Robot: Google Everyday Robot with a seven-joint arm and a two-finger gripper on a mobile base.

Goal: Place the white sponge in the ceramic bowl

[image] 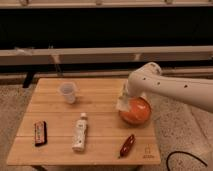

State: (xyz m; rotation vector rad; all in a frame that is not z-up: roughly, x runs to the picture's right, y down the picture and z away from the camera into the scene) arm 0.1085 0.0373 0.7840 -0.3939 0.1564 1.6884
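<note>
You see a wooden table (55, 112) carrying five items. Near the front left corner lies a dark flat snack bar (40, 133), lengthwise toward the front edge. Toward the back edge, left of centre, a clear plastic cup (68, 92) stands upright. Near the front edge at centre, a white bottle (80, 132) lies on its side, cap pointing to the back edge. Right of it, close to the front edge, a dark red packet (126, 145) lies at a slant.

Near the right edge, at mid-depth, you find the ceramic bowl (136, 112), orange-red and upright. The white sponge (122, 103) hangs at the bowl's left rim, overlapping it in this view; whether it touches the rim cannot be told. The gripper (124, 98) sits directly above the sponge, at the end of the white arm (175, 90) that enters from the right. The sponge appears held at the gripper's tip, but you cannot tell how far the jaws stand apart.

On the floor at the lower right, a dark cable (185, 159) curves.
</note>
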